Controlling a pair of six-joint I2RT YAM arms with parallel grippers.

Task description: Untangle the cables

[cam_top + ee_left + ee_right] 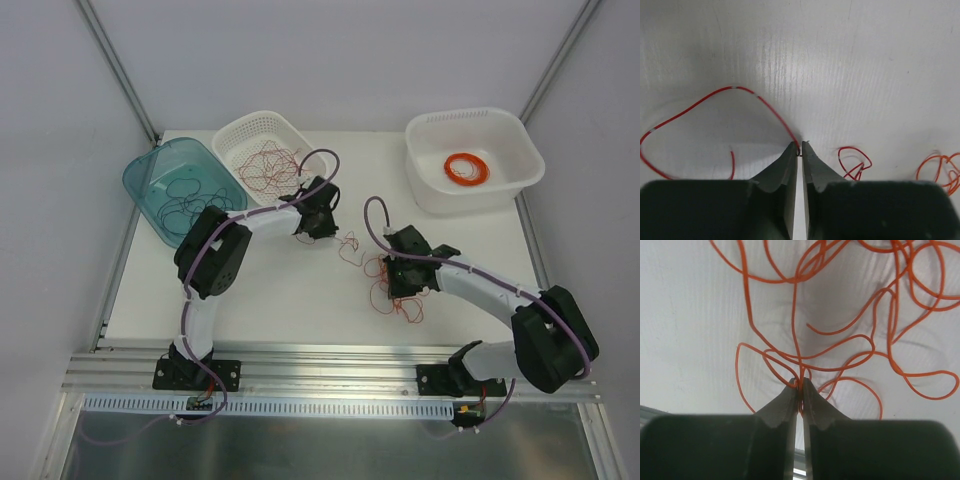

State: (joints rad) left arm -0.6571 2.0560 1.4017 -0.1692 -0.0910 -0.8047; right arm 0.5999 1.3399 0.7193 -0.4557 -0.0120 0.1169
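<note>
1. Table [250, 300]: white, with three containers along its far edge and the loose cables [385, 285] lying mid-table.
2. Tub [475, 113]: far right, holding only the thick orange coil [467, 169]. It is well apart from the work and not in the way.
3. Bin [135, 180]: teal, far left, with dark cables in it.
4. Basket [262, 117]: white, beside the bin, with red cables in it. It sits just beyond the left gripper [308, 232], so it looks the likely drop for a red strand.
5. Right gripper [800, 385]: jaws pressed together on several strands of the orange tangle [875, 305], which spreads ahead of the tips and to the right in its wrist view. It appears to serve as the anchor.
6. Left gripper: jaws nearly together, pinching the red cable [715, 94] at the very tips.
7. Red cable: from the pinch it arcs up and to the left in the wrist view, then loops back toward the gripper, and a loose end shows near the left finger. The loop lies on the table, apart from the small red curl [855, 161] and the orange strands off to the right.
8. Judgement: the left gripper is nearer the basket and the red cable seems free of the tangle. A lift away from the right gripper should therefore clear it. The risk is the thin strand slipping from the tips.
</note>
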